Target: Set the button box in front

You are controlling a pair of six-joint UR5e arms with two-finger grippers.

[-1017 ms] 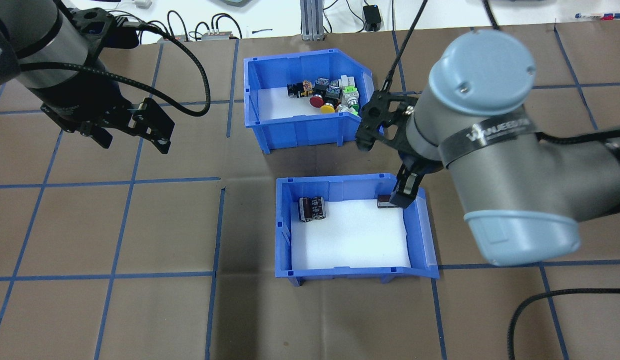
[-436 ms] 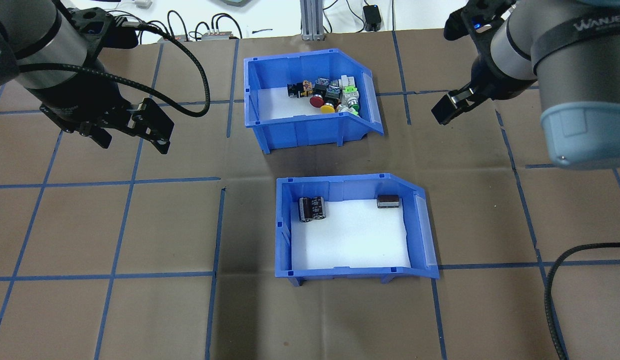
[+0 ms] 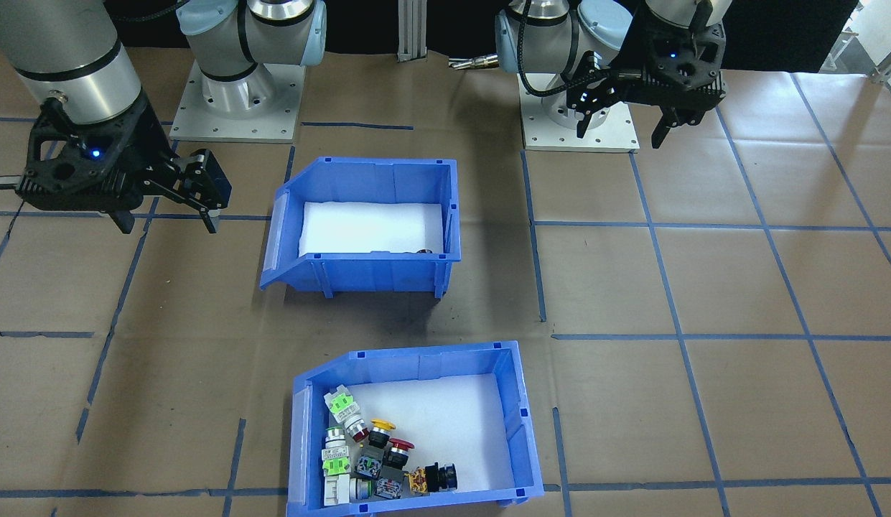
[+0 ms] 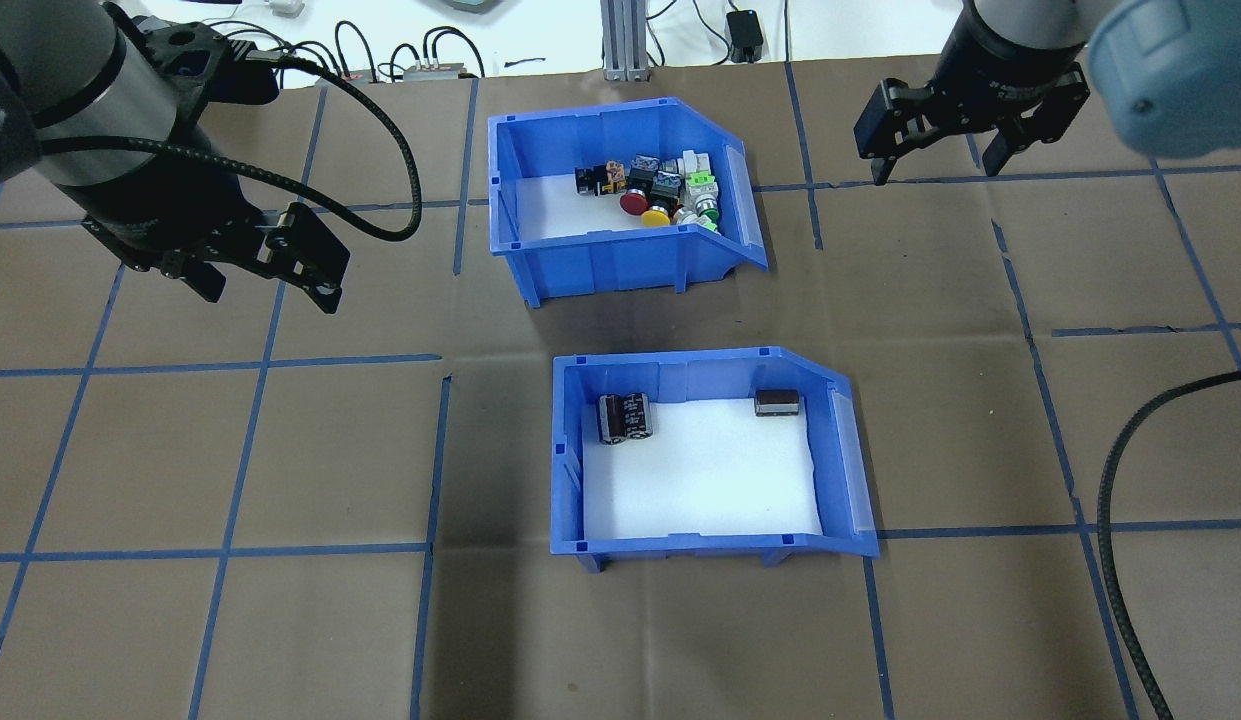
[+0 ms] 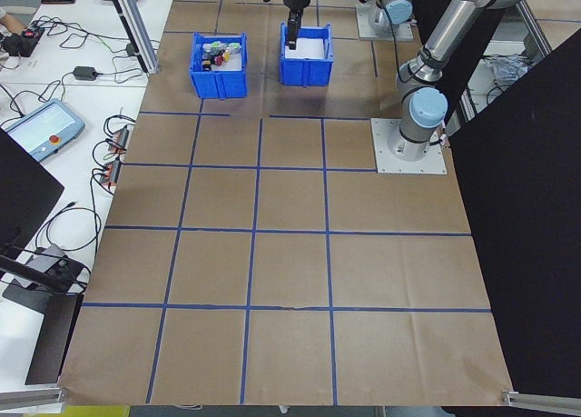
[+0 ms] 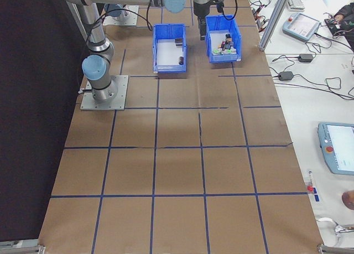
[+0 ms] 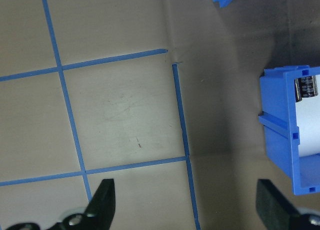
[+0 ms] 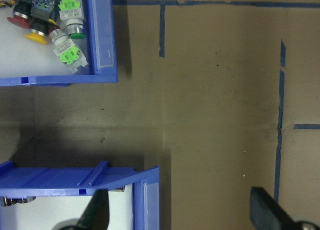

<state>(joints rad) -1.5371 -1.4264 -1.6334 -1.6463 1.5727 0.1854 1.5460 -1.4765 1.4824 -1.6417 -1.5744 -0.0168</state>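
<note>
The button box (image 4: 600, 265) is a blue bin with a white liner and green, yellow, red and black push-buttons (image 4: 660, 190). It stands at the far centre of the table in the overhead view and nearest the camera, as the button box (image 3: 409, 359), in the front-facing view. My right gripper (image 4: 930, 165) hovers open to the right of it, apart from it. The right wrist view shows the button box (image 8: 102, 39) at its top left. My left gripper (image 4: 265, 285) hangs open over bare table far to the left, holding nothing.
A second blue bin (image 4: 565, 450) with black cylinders (image 4: 623, 417) and a small dark part (image 4: 777, 402) stands nearer the robot than the button box. Brown paper with blue tape lines covers the table. A black cable (image 4: 1120, 480) loops at the right.
My right gripper has lifted from the right end of the nearer bin, beside the small dark part, and swung up to the far right. Both bins and the left arm stayed put.
</note>
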